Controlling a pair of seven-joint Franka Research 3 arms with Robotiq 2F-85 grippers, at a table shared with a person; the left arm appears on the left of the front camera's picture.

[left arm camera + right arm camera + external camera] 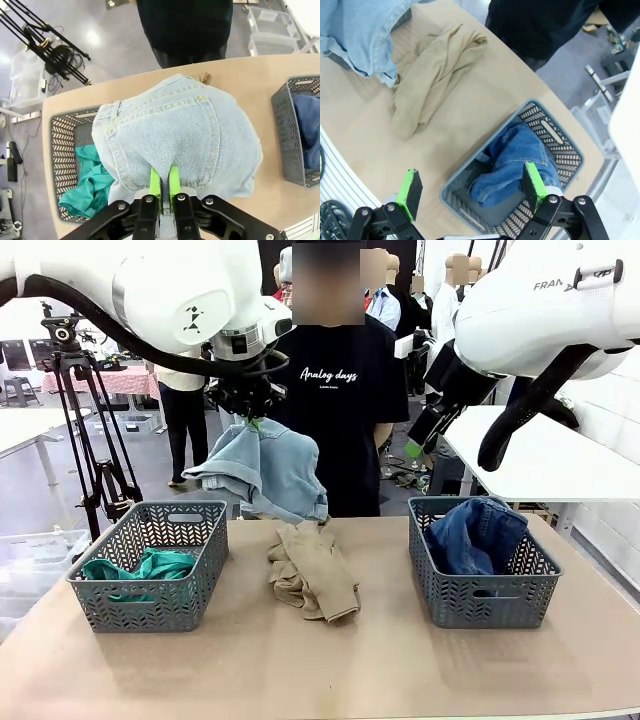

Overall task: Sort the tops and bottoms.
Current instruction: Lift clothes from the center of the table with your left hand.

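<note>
— The left gripper (pixel 164 175) clamps the pale washed-blue denim shorts (pixel 265 470), high above the table (pixel 300 670).
— Thin pinch. Slipping, they'd land on the crumpled tan-beige top (pixel 310 570), short of the grey basket (pixel 480 608) under the splayed right gripper (pixel 472 182).

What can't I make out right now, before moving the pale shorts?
Left wrist view: pale shorts, pinched by the left hand, cover nearly all the tan top.
Front view: the right basket wall hides the dark shorts' lower part.
Right wrist view: top edge cuts off the pale shorts.
</note>
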